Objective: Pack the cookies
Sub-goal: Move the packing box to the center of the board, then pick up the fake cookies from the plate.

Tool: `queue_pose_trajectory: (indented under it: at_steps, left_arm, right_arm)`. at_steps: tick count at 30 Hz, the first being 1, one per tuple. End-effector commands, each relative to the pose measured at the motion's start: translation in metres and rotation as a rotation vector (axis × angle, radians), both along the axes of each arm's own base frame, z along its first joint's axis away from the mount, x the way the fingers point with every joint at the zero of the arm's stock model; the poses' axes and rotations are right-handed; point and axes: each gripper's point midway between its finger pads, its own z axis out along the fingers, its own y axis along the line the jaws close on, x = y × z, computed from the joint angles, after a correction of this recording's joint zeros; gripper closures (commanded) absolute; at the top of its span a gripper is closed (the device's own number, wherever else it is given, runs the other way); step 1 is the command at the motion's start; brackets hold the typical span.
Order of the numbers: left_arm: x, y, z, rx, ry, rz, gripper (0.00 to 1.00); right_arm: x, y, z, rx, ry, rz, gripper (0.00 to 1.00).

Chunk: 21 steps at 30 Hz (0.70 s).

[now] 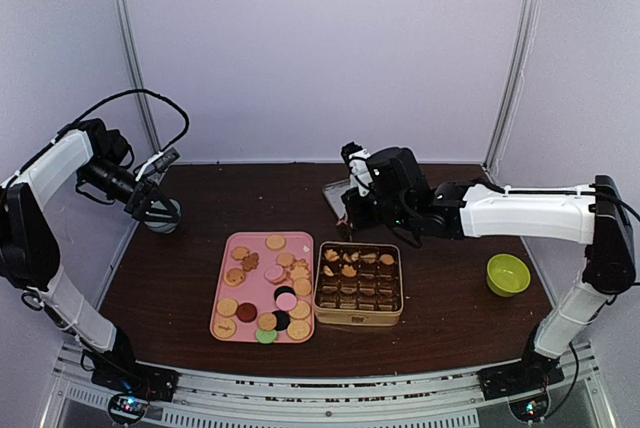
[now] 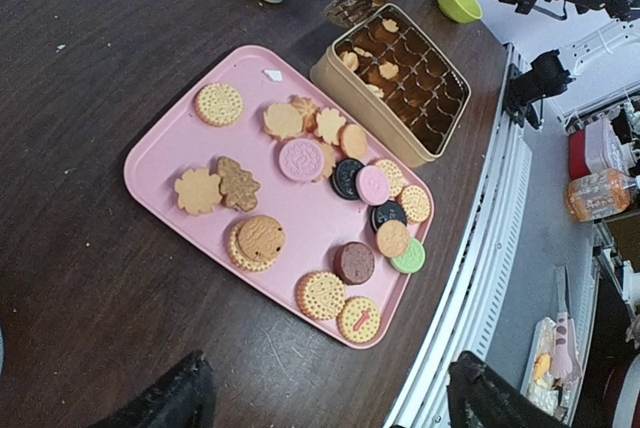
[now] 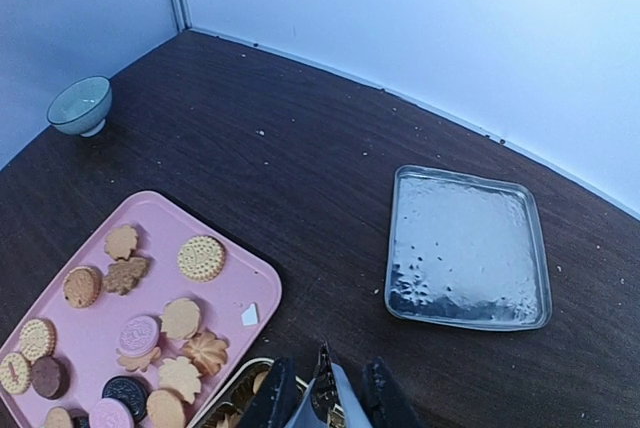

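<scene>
Several cookies [image 1: 265, 288] lie on a pink tray [image 1: 224, 266], round tan ones with pink, black, dark red and green ones; the left wrist view [image 2: 300, 160] shows them too. A few cookies [image 1: 347, 270] sit in the brown cups of the gold tin [image 1: 358, 319] to its right. My right gripper [image 1: 352, 210] hovers over the tin's far edge, shut on metal tongs [image 3: 325, 393] that point down at the tin [image 3: 225, 403]. My left gripper [image 1: 150, 198] is open and empty, raised at the far left, its fingers [image 2: 170, 398] wide apart.
A silver tin lid [image 1: 338, 191] lies behind the tin and shows in the right wrist view [image 3: 467, 248]. A green bowl [image 1: 508, 274] stands at the right. A teal bowl [image 1: 162, 216] sits under the left gripper. White walls stand on three sides.
</scene>
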Motion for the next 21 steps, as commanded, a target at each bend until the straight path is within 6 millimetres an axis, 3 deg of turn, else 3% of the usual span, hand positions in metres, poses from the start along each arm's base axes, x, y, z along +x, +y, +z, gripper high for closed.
queue_pose_trajectory:
  at_steps: [1, 6, 10, 14, 15, 17, 21]
  left_arm:
    - [-0.001, -0.002, 0.006, -0.033, -0.002, -0.018, 0.17]
    - [-0.002, -0.002, 0.004, -0.038, 0.001, -0.027, 0.18]
    - [0.002, -0.001, 0.002, -0.033, 0.000, -0.022, 0.17]
    - [0.011, 0.003, -0.005, -0.001, -0.017, 0.002, 0.14]
    - [0.016, 0.005, -0.007, 0.013, -0.030, 0.013, 0.09]
    - [0.024, 0.009, -0.012, 0.043, -0.040, 0.039, 0.03]
    - [0.035, 0.017, -0.019, 0.068, -0.055, 0.089, 0.02]
  right_arm:
    - [-0.019, 0.008, 0.023, 0.079, 0.019, 0.069, 0.86]
    - [-0.020, 0.015, 0.048, 0.101, -0.020, 0.083, 0.83]
    - [-0.030, 0.045, 0.069, 0.143, -0.055, 0.138, 0.81]
    - [-0.046, 0.080, 0.059, 0.123, -0.044, 0.201, 0.80]
    - [-0.049, 0.087, 0.055, 0.120, -0.038, 0.213, 0.80]
    - [-0.056, 0.099, 0.047, 0.117, -0.021, 0.238, 0.80]
    - [-0.063, 0.114, 0.031, 0.075, -0.007, 0.258, 0.80]
